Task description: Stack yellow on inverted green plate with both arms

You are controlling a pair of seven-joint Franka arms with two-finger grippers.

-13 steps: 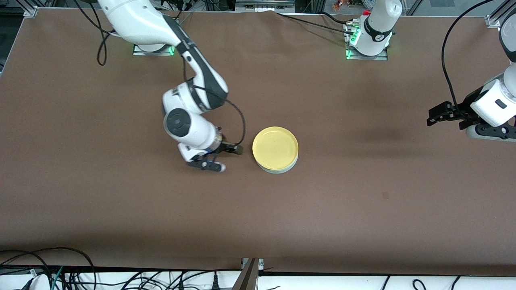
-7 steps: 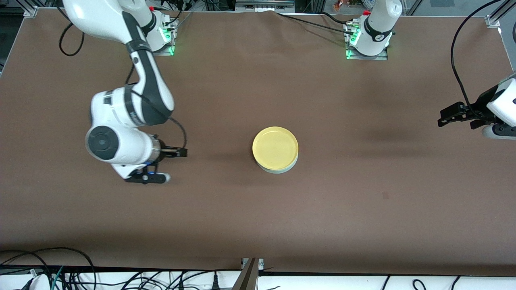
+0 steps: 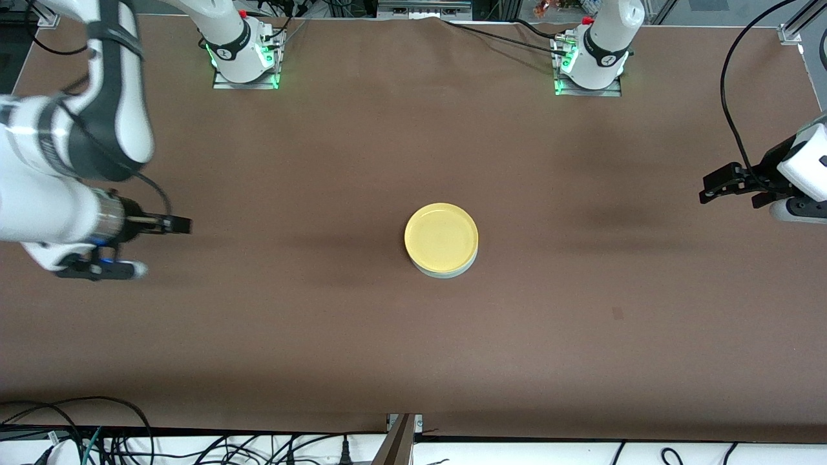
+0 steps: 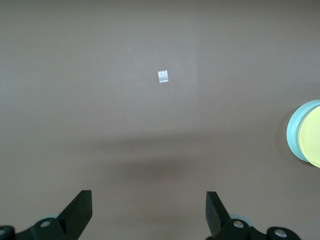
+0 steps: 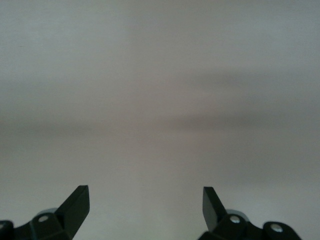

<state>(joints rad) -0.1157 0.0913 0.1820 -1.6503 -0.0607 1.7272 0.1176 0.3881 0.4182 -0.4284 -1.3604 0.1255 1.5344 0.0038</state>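
Note:
The yellow plate [image 3: 441,237] lies right side up on the green plate [image 3: 446,273] at the table's middle; only a pale green edge shows under it. Neither gripper touches the stack. My right gripper [image 3: 159,247] is open and empty, up over bare table toward the right arm's end. My left gripper [image 3: 705,190] is open and empty too, over bare table toward the left arm's end. The left wrist view shows the open left gripper [image 4: 149,210] over bare cloth, with the yellow plate [image 4: 312,137] and green plate rim [image 4: 292,132] at the picture's edge. The right gripper [image 5: 145,207] sees only table.
Brown cloth covers the table [image 3: 413,361]. A small pale square mark [image 4: 163,76] sits on the cloth. The two arm bases [image 3: 242,61] [image 3: 589,68] stand along the table's edge farthest from the front camera. Cables hang past the edge nearest the camera.
The right arm has swung away from beside the plates to its own end of the table, gripper still open. The left gripper has drawn back slightly. The stack has not moved.

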